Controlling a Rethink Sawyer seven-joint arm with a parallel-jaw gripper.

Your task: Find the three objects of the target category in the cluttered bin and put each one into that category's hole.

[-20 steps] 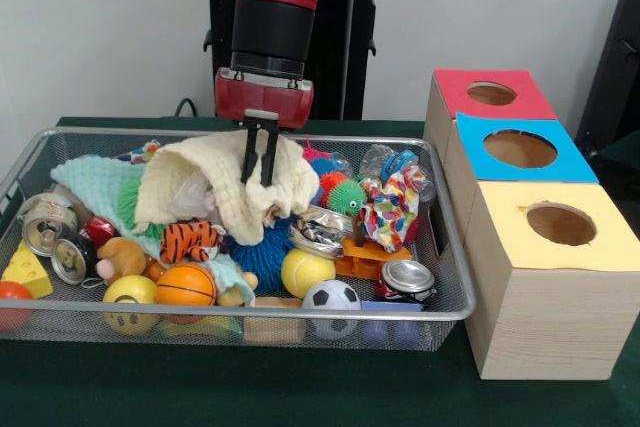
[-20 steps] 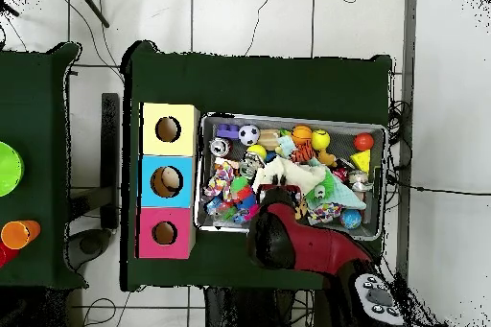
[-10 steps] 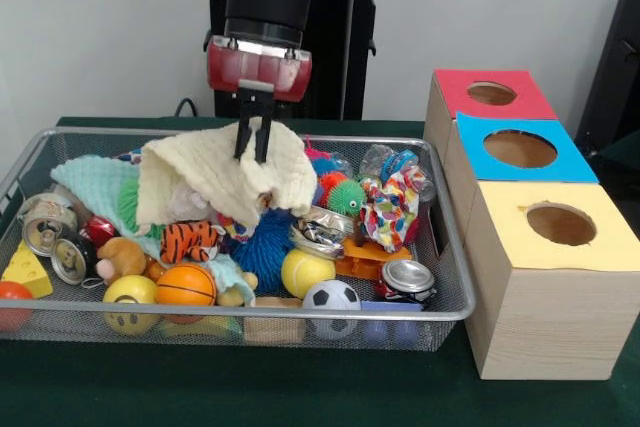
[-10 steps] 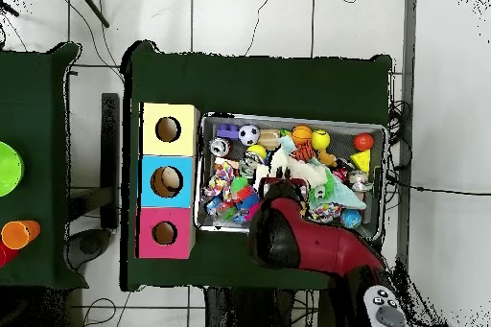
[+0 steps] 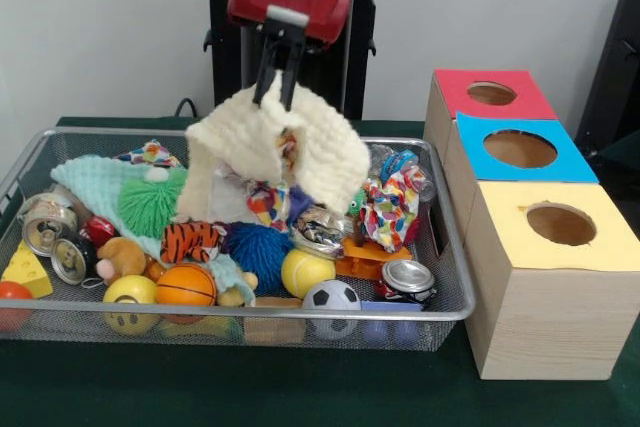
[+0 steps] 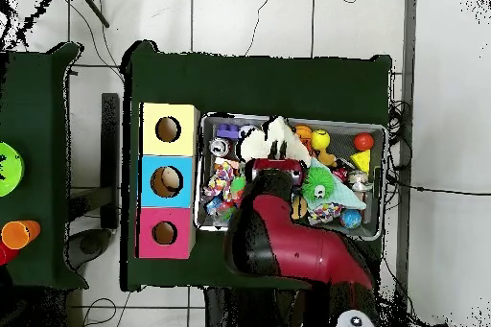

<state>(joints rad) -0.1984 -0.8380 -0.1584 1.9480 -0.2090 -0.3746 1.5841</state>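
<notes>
My gripper (image 5: 278, 87) is shut on the cream waffle-textured cloth (image 5: 272, 152) and holds it up above the middle of the wire mesh bin (image 5: 40, 142); the cloth hangs down into the bin. A patterned white cloth (image 5: 390, 205) stands bunched at the bin's right. A second one (image 5: 150, 154) peeks out at the back left, and a patterned scrap (image 5: 268, 202) shows under the lifted cloth. The yellow-panelled hole (image 5: 560, 224) is in the nearest wooden box. In the overhead view the arm (image 6: 273, 222) covers the bin's middle (image 6: 374, 131) and the yellow hole (image 6: 168, 128) is at top left.
The mint-green cloth (image 5: 100, 187) and a green spiky ball (image 5: 145, 202) lie at the bin's left. Balls, cans, a tiger toy (image 5: 190, 240) and a cheese wedge (image 5: 25, 272) fill the bin. Blue-panelled (image 5: 520, 149) and red-panelled (image 5: 491, 93) holes are behind the yellow one.
My gripper has risen and shifted slightly right, lifting the cream cloth off the pile. The green spiky ball and patterned scrap beneath have come into view.
</notes>
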